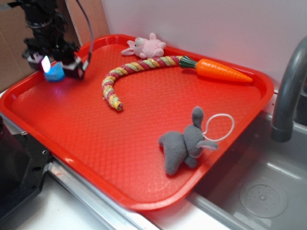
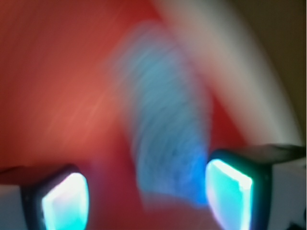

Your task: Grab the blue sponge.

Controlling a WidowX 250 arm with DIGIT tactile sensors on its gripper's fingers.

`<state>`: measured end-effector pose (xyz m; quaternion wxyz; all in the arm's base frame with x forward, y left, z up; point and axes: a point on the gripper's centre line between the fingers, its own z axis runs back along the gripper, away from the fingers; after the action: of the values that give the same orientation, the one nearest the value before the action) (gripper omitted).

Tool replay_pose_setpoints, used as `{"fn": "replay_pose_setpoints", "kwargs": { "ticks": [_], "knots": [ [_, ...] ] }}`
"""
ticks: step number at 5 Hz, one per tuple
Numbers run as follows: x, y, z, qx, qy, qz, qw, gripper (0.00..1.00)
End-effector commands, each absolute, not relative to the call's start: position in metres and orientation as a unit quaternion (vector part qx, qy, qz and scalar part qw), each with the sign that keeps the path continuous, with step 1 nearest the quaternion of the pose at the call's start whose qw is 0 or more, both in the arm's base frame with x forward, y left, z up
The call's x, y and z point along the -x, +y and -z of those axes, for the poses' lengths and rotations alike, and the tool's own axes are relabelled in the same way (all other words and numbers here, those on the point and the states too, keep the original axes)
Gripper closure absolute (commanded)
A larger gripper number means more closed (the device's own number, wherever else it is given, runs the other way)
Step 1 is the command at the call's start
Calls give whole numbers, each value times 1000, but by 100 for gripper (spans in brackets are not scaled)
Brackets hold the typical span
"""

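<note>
Jaws spread wide, gripper (image 2: 146, 199) straddling the blue sponge (image 1: 54, 73) at the red tray (image 1: 144, 158)'s far-left corner; we fear the sponge sits off-centre near one pad, could squirt out.

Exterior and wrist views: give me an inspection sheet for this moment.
Surface: red tray, textured, beside a metal sink.
Job's things: blue sponge at the tray's far left corner; blurred in the wrist view.
Clutter: orange carrot toy, braided rope toy, pink plush, grey plush bunny with a white loop.
Grippers: gripper directly over the sponge, fingers spread; whether it touches the sponge cannot be told.
Cables: black cable runs down to the gripper.
Surroundings: grey faucet, white wall.
</note>
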<state>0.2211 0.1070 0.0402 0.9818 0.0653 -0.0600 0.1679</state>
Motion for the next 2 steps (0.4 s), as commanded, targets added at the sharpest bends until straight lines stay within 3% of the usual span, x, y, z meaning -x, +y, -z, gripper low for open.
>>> {"fn": "replay_pose_setpoints", "kwargs": {
  "ticks": [1, 2],
  "knots": [
    [-231, 103, -63, -70, -85, -138, 984, 0],
    [-220, 117, -54, -86, -83, -206, 971, 0]
  ]
}}
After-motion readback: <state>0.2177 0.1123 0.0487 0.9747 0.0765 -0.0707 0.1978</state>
